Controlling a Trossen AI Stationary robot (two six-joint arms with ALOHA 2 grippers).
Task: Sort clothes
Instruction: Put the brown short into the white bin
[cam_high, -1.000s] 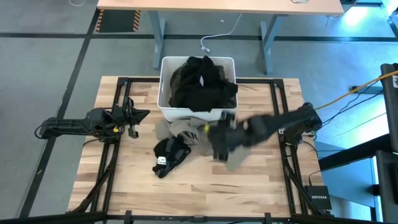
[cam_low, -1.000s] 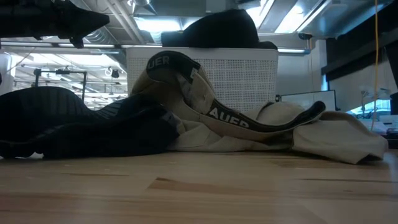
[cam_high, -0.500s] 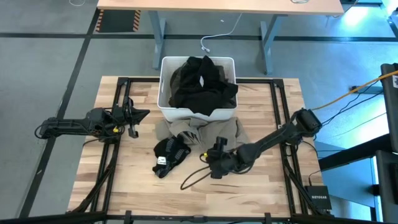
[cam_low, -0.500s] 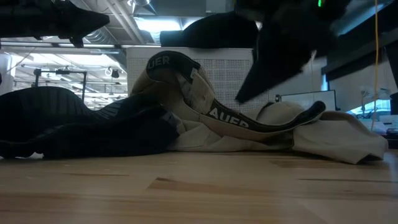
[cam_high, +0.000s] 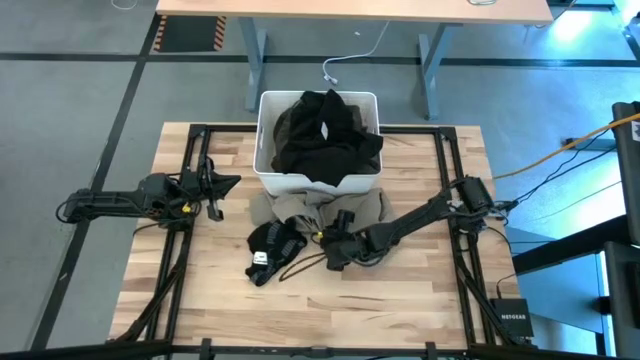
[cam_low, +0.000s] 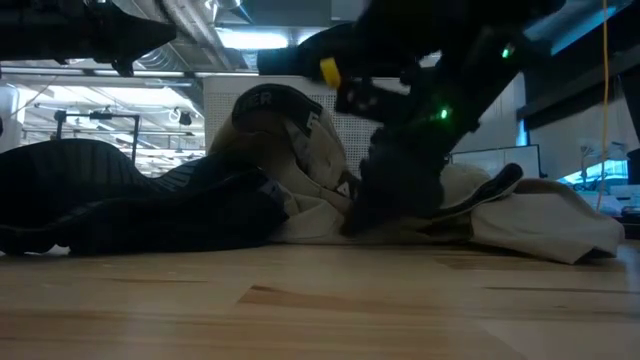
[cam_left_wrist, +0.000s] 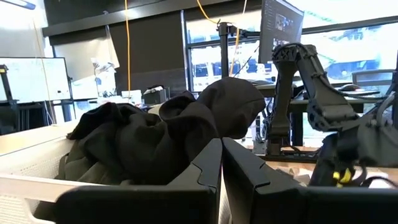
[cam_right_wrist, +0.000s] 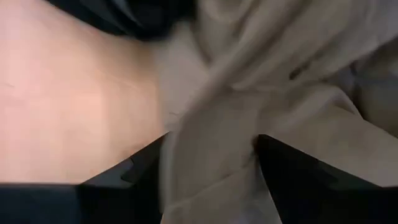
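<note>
A beige-tan garment (cam_high: 318, 212) with a dark lettered waistband (cam_low: 275, 100) lies crumpled on the table in front of the white bin (cam_high: 268, 172). A black garment (cam_high: 272, 248) lies at its left. Black and olive-green pieces (cam_high: 322, 130) fill the bin. My right gripper (cam_high: 332, 250) is open and low over the beige garment's near edge, with its cloth (cam_right_wrist: 214, 149) between the fingers. My left gripper (cam_high: 214, 196) is shut and empty, held above the table's left side, left of the bin. My right gripper comes down on the beige garment's near edge (cam_right_wrist: 211, 134), slanting from the table's right. Its open fingers (cam_right_wrist: 124, 177) stand on either side of a raised fold, and the cloth fills the gap between them. The garment lies on the table, slack.
The bin stands at the table's far middle, heaped above its rim. My right arm's own thin dark cable (cam_high: 300, 268) loops in the air beside my right gripper. Bare wood (cam_high: 330, 310) lies along the near edge and the left side. A black frame (cam_high: 190, 160) runs along both table sides.
My right gripper has swung down from beside the bin toward the table's near edge, then moved left and sunk onto the beige garment. The garment's waistband loop has shifted a little where the gripper landed.
</note>
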